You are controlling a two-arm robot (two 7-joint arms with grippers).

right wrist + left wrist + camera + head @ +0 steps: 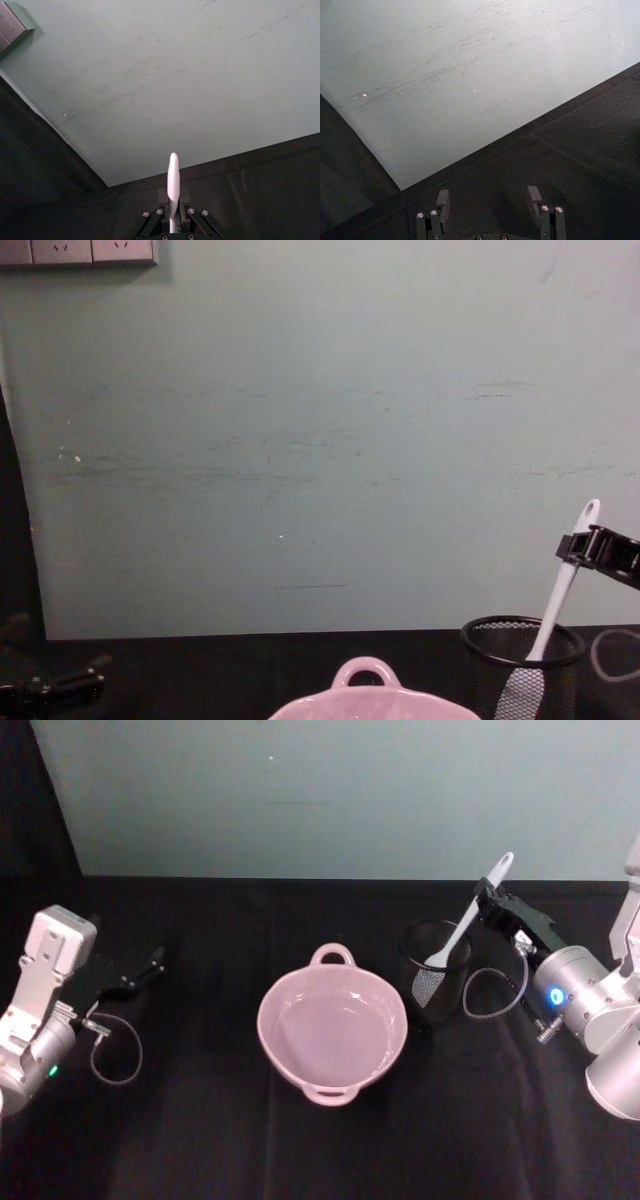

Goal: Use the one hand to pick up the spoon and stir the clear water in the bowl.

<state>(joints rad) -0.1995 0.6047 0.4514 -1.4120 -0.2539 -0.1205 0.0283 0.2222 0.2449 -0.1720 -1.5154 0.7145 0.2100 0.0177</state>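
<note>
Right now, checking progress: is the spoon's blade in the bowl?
No: the spoon, held by the right gripper, has its blade in the mesh cup, beside the bowl.

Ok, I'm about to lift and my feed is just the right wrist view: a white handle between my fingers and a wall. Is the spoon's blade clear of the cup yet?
Observer: No. In the chest view the spoon leans with its blade inside the mesh cup.
Operator: Where am I holding it?
Observer: The right gripper is shut on the handle near its top end, above the cup's rim.
Operator: Where's the bowl from there?
Observer: The bowl sits to the cup's left in the head view, apart from it.
Operator: Is the left arm in my way?
Observer: No. The left gripper is open at the table's far left.
</note>
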